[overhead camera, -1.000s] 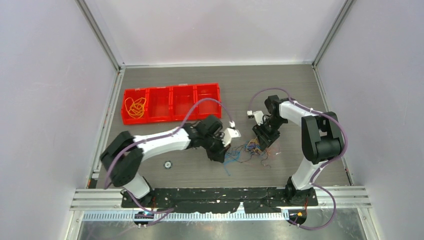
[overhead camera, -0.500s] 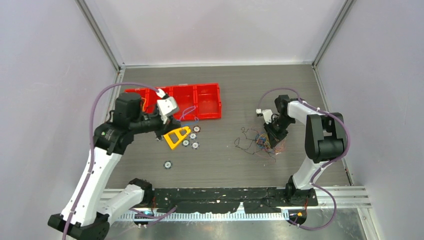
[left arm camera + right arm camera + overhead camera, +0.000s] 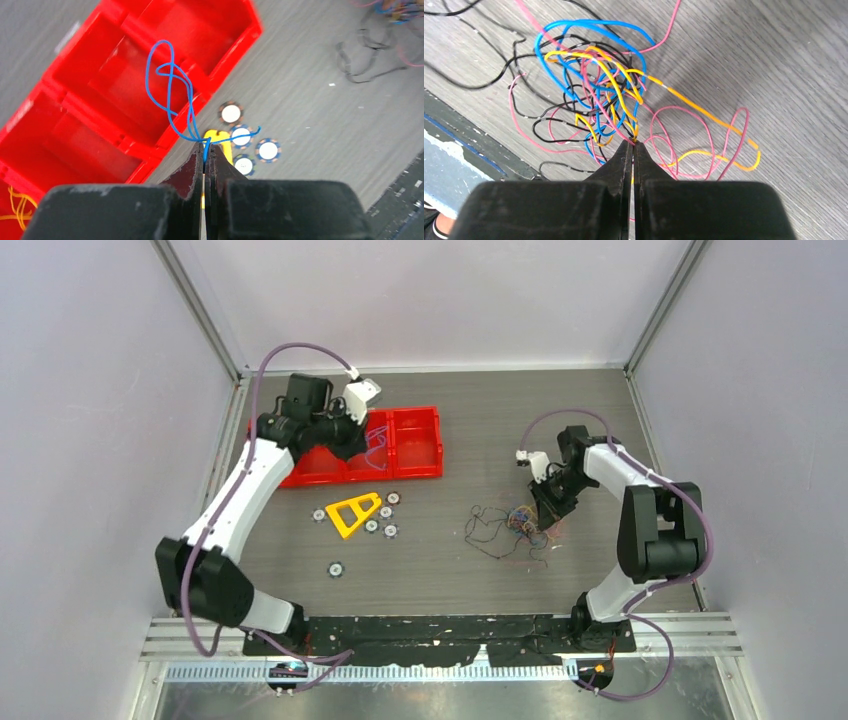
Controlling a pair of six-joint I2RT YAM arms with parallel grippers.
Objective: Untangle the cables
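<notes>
Holding blue cable point(image 3: 191, 117) clamped in left pincer point(image 3: 205, 147), loop reaching toward 11 o'clock over red tray point(image 3: 90, 107); pinching tangle point(image 3: 594, 100) in right pincer point(image 3: 634, 144), bulk lying toward 11 o'clock.

On our grey wood-grain worktop point(image 3: 480, 420) we see a red four-compartment tray point(image 3: 436, 445) at the back left. Just in front of it lies a yellow triangular piece point(image 3: 344, 524) with small round discs point(image 3: 385, 511) beside it. One lone disc point(image 3: 335, 567) lies nearer us, and a tangle of cables point(image 3: 522, 520) lies at the right.

Cables point(image 3: 520, 522) right of tray point(image 3: 420, 477) (discs point(image 3: 390, 531) before the tray)
</notes>
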